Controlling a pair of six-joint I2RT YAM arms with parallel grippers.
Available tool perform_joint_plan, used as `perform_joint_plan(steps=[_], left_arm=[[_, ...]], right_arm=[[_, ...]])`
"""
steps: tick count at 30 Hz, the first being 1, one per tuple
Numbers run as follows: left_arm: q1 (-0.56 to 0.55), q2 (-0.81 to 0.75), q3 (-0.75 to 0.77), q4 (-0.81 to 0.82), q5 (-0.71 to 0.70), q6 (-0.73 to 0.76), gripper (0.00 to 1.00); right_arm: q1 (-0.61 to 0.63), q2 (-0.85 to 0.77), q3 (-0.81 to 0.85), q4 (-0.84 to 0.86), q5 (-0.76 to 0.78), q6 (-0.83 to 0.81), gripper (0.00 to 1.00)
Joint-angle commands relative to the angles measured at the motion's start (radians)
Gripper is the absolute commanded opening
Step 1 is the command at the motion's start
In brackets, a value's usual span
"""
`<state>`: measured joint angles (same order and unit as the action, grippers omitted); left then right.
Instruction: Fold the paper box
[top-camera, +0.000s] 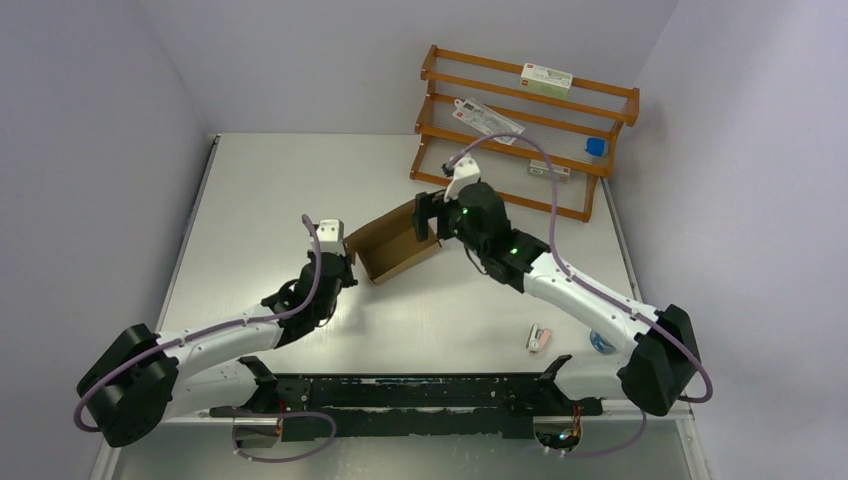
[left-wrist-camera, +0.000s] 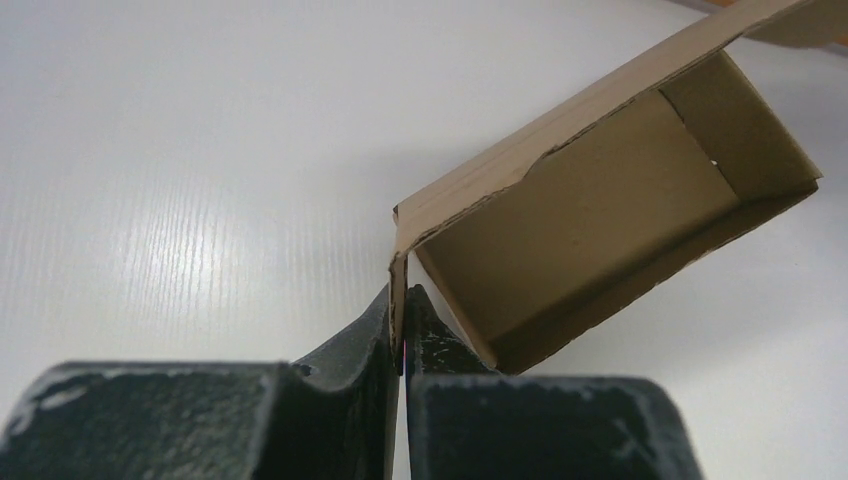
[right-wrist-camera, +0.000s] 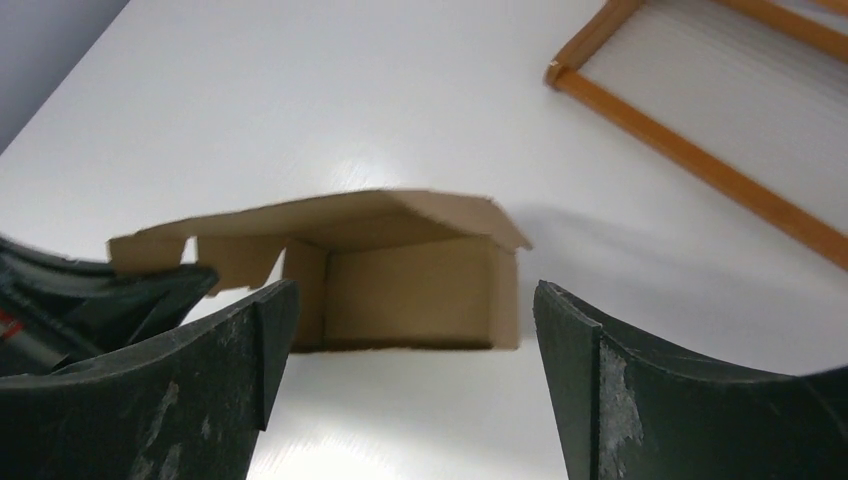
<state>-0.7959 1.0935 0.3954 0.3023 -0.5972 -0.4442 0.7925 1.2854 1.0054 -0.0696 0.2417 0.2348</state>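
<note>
The paper box (top-camera: 395, 243) is plain brown cardboard, partly formed and open-topped, lying mid-table. In the left wrist view my left gripper (left-wrist-camera: 400, 305) is shut on the thin edge of a wall at the corner of the paper box (left-wrist-camera: 600, 210). In the top view that left gripper (top-camera: 345, 262) sits at the box's left end. My right gripper (top-camera: 428, 212) stands open at the box's right end. From the right wrist the paper box (right-wrist-camera: 400, 280) lies just ahead of the right gripper (right-wrist-camera: 405, 300), with bare table between its spread fingers.
A wooden rack (top-camera: 520, 125) with small packets stands at the back right; its rail (right-wrist-camera: 690, 150) shows in the right wrist view. A small white and pink object lies near the right arm's base. A black bar (top-camera: 400, 390) runs along the near edge.
</note>
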Motion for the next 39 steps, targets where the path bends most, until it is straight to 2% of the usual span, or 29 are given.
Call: perform_joint_plan(steps=[1,2,4,10,20,26,32,39], left_arm=[[-0.008,0.041,0.069,-0.012,0.018,0.026,0.08],[-0.008,0.049,0.089,-0.037,0.022,0.029,0.08],[-0.008,0.061,0.130,-0.086,0.027,0.039,0.08],[-0.003,0.109,0.253,-0.206,0.059,0.083,0.08],[0.031,0.193,0.366,-0.296,0.129,0.136,0.07],[0.056,0.218,0.397,-0.301,0.198,0.154,0.07],[0.067,0.229,0.419,-0.352,0.229,0.173,0.07],[0.073,0.235,0.430,-0.364,0.252,0.176,0.07]], right_arm=[[-0.149,-0.002,-0.020,0.102,-0.179,-0.083,0.90],[-0.195,0.003,-0.037,0.126,-0.272,-0.092,0.88],[-0.256,0.018,-0.060,0.161,-0.363,-0.121,0.85],[-0.307,0.050,-0.157,0.299,-0.474,-0.255,0.83],[-0.341,0.087,-0.233,0.380,-0.490,-0.350,0.71],[-0.343,0.127,-0.254,0.414,-0.462,-0.383,0.52],[-0.353,0.173,-0.247,0.436,-0.464,-0.413,0.50],[-0.356,0.205,-0.244,0.442,-0.441,-0.433,0.41]])
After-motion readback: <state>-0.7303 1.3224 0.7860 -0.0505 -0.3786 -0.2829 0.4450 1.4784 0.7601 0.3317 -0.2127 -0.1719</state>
